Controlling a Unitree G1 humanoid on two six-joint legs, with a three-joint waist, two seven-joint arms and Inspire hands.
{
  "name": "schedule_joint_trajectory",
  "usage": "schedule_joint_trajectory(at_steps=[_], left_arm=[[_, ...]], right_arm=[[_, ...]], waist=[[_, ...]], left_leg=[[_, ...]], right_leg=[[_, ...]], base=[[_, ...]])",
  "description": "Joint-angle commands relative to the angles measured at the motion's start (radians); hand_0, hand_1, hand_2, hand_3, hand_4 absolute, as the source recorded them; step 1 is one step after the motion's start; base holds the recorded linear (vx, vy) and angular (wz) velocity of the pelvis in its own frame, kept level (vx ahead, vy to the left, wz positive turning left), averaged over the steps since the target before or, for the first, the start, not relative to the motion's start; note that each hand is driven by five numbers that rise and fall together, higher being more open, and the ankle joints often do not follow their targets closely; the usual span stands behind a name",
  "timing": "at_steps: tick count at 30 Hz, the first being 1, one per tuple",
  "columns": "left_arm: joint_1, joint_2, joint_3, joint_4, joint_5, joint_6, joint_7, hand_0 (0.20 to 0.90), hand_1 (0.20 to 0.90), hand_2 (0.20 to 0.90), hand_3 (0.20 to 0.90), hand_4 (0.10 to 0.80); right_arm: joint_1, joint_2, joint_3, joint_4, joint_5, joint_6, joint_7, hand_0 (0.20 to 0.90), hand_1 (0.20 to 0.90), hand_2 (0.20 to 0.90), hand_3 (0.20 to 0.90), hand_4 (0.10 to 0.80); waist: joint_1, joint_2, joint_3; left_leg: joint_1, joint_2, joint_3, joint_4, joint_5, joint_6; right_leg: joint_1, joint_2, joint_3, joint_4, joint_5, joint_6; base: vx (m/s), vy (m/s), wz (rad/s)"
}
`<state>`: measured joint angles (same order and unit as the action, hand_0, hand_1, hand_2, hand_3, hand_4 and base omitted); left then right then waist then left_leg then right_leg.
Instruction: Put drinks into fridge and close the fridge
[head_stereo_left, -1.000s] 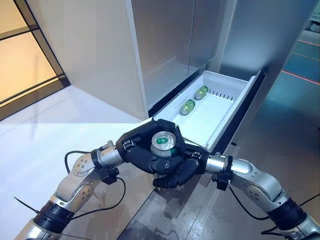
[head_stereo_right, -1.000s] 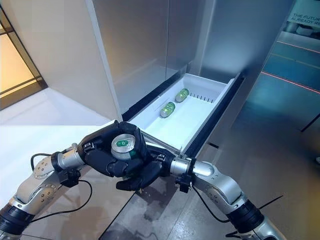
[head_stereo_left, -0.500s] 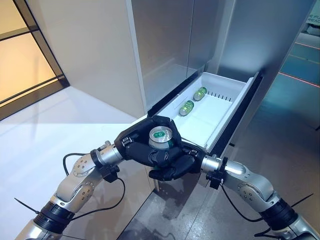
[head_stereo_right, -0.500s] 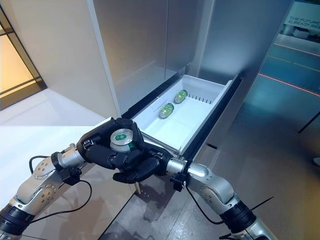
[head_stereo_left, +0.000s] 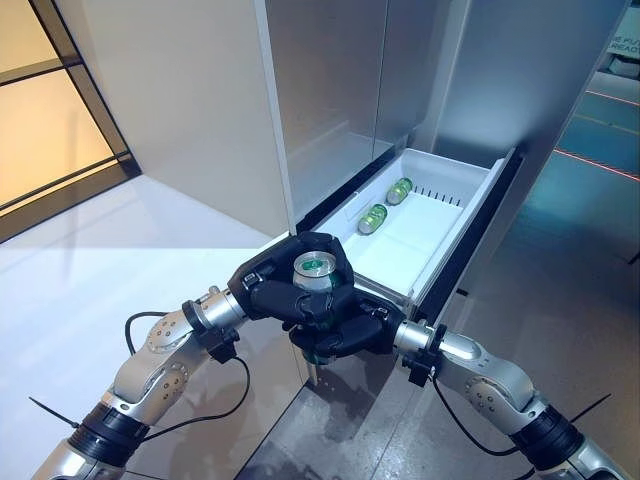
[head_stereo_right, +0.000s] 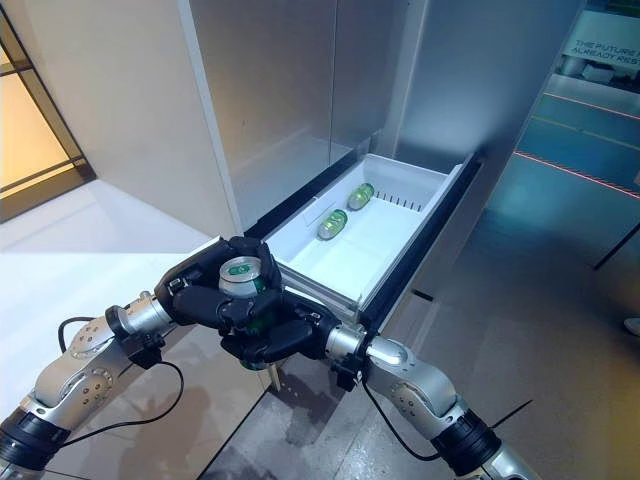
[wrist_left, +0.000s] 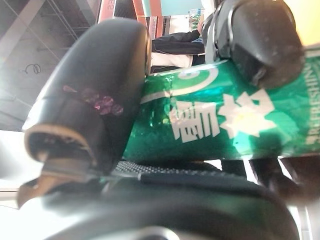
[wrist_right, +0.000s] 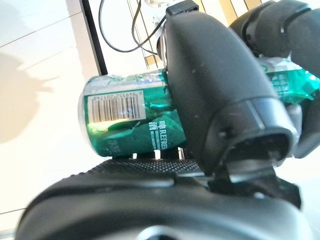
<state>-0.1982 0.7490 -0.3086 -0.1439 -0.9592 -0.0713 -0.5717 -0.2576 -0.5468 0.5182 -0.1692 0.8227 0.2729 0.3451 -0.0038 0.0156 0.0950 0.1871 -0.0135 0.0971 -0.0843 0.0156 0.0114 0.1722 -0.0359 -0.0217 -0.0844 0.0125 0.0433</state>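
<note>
A green drink can (head_stereo_left: 313, 268) stands upright between both hands, just short of the near end of the open white fridge drawer (head_stereo_left: 437, 232). My left hand (head_stereo_left: 265, 290) wraps it from the left and my right hand (head_stereo_left: 350, 333) from below and the right. The left wrist view shows the thumb and fingers curled on the can (wrist_left: 225, 115). In the right wrist view the thumb lies across the can (wrist_right: 125, 120), whose barcode shows. Two more green cans lie on their sides in the drawer, one nearer (head_stereo_left: 373, 217) and one farther back (head_stereo_left: 400, 190).
The silver fridge body (head_stereo_left: 330, 90) rises behind the drawer. The drawer's dark front panel (head_stereo_left: 482, 232) juts out to the right over a grey floor (head_stereo_left: 560, 300). A pale surface (head_stereo_left: 90, 270) spreads to the left, below a beige wall.
Both hands have carried the can a little to the left, closer to the drawer's near end. The right arm has shifted to the left. The cans in the drawer have not moved.
</note>
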Motion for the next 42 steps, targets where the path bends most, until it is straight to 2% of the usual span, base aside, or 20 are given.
schedule_joint_trajectory(at_steps=[1,10,11,12,13,18,23,28,32,36,42], left_arm=[[-0.224,-0.173,-0.056,-0.148,-0.101,-0.147,-0.050,0.300,0.300,0.300,0.200,0.100],[-0.224,-0.169,-0.053,-0.133,-0.069,-0.157,-0.023,0.300,0.300,0.300,0.200,0.100],[-0.224,-0.167,-0.050,-0.132,-0.067,-0.160,-0.015,0.571,0.571,0.571,0.516,0.416],[-0.223,-0.164,-0.047,-0.133,-0.060,-0.167,0.002,0.571,0.571,0.571,0.516,0.416],[-0.223,-0.164,-0.044,-0.133,-0.058,-0.170,0.004,0.900,0.900,0.900,0.900,0.800],[-0.213,-0.160,-0.005,-0.131,-0.028,-0.237,0.060,0.900,0.900,0.900,0.900,0.800],[-0.213,-0.115,0.078,-0.125,0.211,-0.383,0.292,0.900,0.900,0.900,0.900,0.800],[-0.217,-0.082,0.134,-0.114,0.299,-0.408,0.366,0.900,0.900,0.900,0.900,0.800],[-0.239,-0.064,0.138,-0.084,0.304,-0.360,0.385,0.900,0.900,0.900,0.900,0.800],[-0.249,-0.064,0.120,-0.042,0.299,-0.276,0.380,0.900,0.900,0.900,0.900,0.800],[-0.253,-0.073,0.079,0.031,0.238,-0.161,0.312,0.900,0.900,0.900,0.900,0.800]], right_arm=[[-0.077,0.167,0.047,-0.052,0.125,-0.072,-0.015,0.300,0.300,0.300,0.200,0.100],[-0.128,0.128,0.014,-0.085,0.080,-0.101,-0.059,0.300,0.300,0.300,0.200,0.100],[-0.135,0.122,0.008,-0.090,0.076,-0.105,-0.062,0.300,0.300,0.300,0.200,0.100],[-0.143,0.114,0.000,-0.094,0.070,-0.111,-0.071,0.300,0.300,0.300,0.200,0.100],[-0.145,0.112,-0.003,-0.096,0.069,-0.111,-0.074,0.300,0.300,0.300,0.200,0.100],[-0.184,0.079,-0.060,-0.118,0.004,-0.133,-0.127,0.300,0.300,0.300,0.200,0.100],[-0.264,0.007,-0.160,-0.113,-0.098,-0.132,-0.216,0.300,0.300,0.300,0.200,0.100],[-0.338,-0.039,-0.228,-0.072,-0.195,-0.140,-0.290,0.300,0.300,0.300,0.200,0.100],[-0.412,-0.071,-0.263,-0.002,-0.278,-0.175,-0.372,0.300,0.300,0.300,0.200,0.100],[-0.475,-0.117,-0.294,0.086,-0.348,-0.214,-0.455,0.300,0.300,0.300,0.200,0.100],[-0.580,-0.207,-0.304,0.250,-0.372,-0.234,-0.532,0.300,0.300,0.300,0.200,0.100]], waist=[[-0.005,0.003,-0.060],[-0.004,0.000,-0.059],[-0.004,-0.001,-0.060],[-0.004,-0.002,-0.060],[-0.004,-0.002,-0.060],[0.001,-0.006,-0.062],[0.010,-0.016,-0.063],[0.022,-0.023,-0.064],[0.030,-0.026,-0.061],[0.036,-0.030,-0.057],[0.044,-0.033,-0.051]], left_leg=[[-0.013,-0.073,-0.105,0.022,-0.074,0.034],[-0.011,-0.070,-0.105,0.023,-0.075,0.034],[-0.011,-0.070,-0.105,0.023,-0.076,0.033],[-0.010,-0.069,-0.104,0.023,-0.076,0.032],[-0.010,-0.068,-0.104,0.023,-0.076,0.032],[-0.019,-0.065,-0.101,0.029,-0.072,0.030],[-0.020,-0.063,-0.107,0.031,-0.074,0.028],[-0.022,-0.062,-0.115,0.032,-0.077,0.025],[-0.021,-0.062,-0.121,0.038,-0.080,0.023],[-0.020,-0.062,-0.125,0.045,-0.085,0.021],[-0.019,-0.059,-0.126,0.053,-0.088,0.018]], right_leg=[[-0.040,0.042,-0.023,0.087,-0.083,0.016],[-0.037,0.045,-0.025,0.091,-0.085,0.012],[-0.037,0.044,-0.026,0.091,-0.086,0.012],[-0.036,0.044,-0.028,0.092,-0.087,0.012],[-0.036,0.044,-0.028,0.092,-0.087,0.012],[-0.043,0.045,-0.035,0.098,-0.083,0.009],[-0.041,0.046,-0.047,0.104,-0.089,0.005],[-0.038,0.047,-0.059,0.105,-0.093,0.002],[-0.034,0.048,-0.066,0.107,-0.095,0.000],[-0.030,0.048,-0.075,0.112,-0.098,0.000],[-0.026,0.047,-0.093,0.124,-0.107,-0.002]], base=[[0.000,0.000,0.00],[0.000,0.000,0.00],[0.000,0.000,0.00],[0.000,0.000,0.00],[0.000,0.000,0.00],[-0.005,-0.006,0.00],[0.010,-0.034,0.01],[0.003,-0.022,0.06],[0.004,-0.012,0.10],[0.000,0.000,0.00],[0.013,-0.002,0.04]])
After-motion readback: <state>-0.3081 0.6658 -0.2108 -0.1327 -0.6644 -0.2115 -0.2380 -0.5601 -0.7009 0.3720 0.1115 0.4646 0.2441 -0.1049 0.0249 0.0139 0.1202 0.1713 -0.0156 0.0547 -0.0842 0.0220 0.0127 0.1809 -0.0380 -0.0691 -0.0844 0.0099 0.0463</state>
